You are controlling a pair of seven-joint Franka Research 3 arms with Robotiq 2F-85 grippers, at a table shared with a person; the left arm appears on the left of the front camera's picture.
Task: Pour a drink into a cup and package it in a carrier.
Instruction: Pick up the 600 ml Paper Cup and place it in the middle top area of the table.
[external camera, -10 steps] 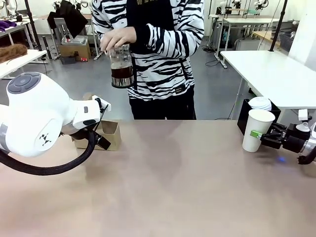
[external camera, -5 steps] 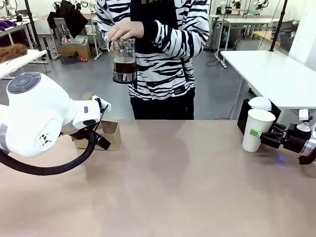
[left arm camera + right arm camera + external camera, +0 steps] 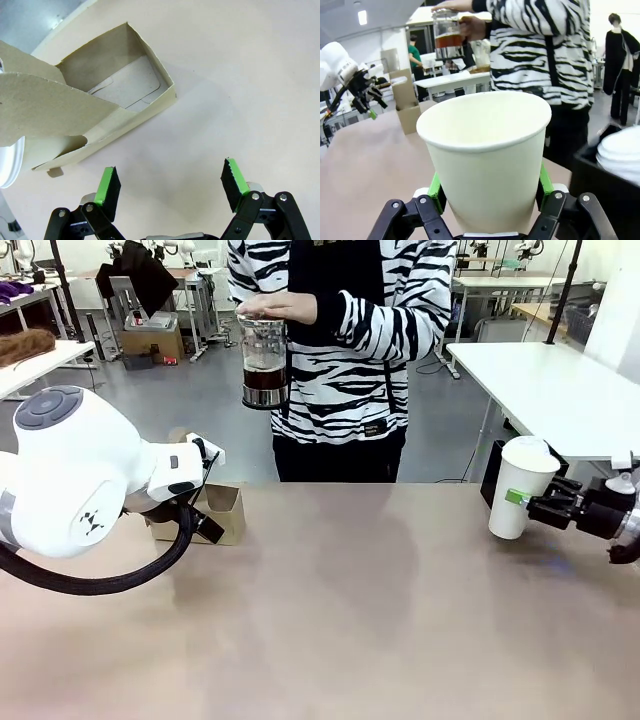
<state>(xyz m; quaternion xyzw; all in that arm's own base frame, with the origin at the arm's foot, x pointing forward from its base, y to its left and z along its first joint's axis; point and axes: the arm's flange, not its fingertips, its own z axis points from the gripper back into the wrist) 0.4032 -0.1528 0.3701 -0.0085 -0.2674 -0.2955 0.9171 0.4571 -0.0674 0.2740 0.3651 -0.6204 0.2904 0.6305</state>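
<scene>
Left gripper (image 3: 171, 176) spread wide, empty, just beside small brown cardboard carrier (image 3: 95, 107). Centre: person's hand (image 3: 280, 308) holds clear glass carafe (image 3: 264, 340) of dark brown drink (image 3: 265, 378) aloft. Far right: right gripper (image 3: 490, 192) pinches tall white paper cup (image 3: 487, 150) low on its wall. Cup likely light, thin, crushable; gentle squeeze below mid-height suits.

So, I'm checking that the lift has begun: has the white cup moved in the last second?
Yes. The cup, clamped in the right hand, has risen: its rim now hides the lids in the black box behind it.
</scene>
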